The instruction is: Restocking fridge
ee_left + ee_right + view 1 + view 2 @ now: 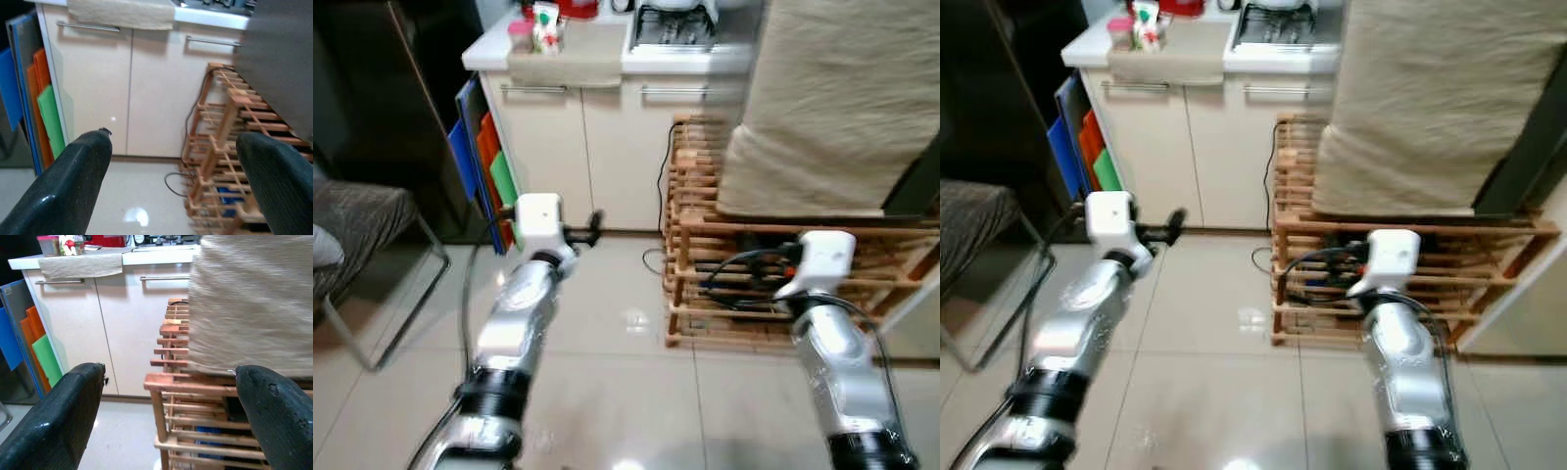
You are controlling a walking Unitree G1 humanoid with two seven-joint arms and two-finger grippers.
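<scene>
The left claw (171,196) is spread wide and grasps nothing, held out over the tiled floor (607,304) to the left of the wooden rack (705,284). The right claw (171,431) is likewise released and empty, close before the same rack. A beige cloth (832,108) drapes a bulky thing standing on top of the rack. Beyond the rack stands a cream cabinet (578,157) whose white bench (489,54) carries small containers (538,29). Coloured boards (484,166) lean against the cabinet's far side from the rack. A dark fridge can be made out at the left.

Both silver arms reach forward, the left hand (171,191) and right hand (168,421) spread wide (nothing between the fingers).
</scene>
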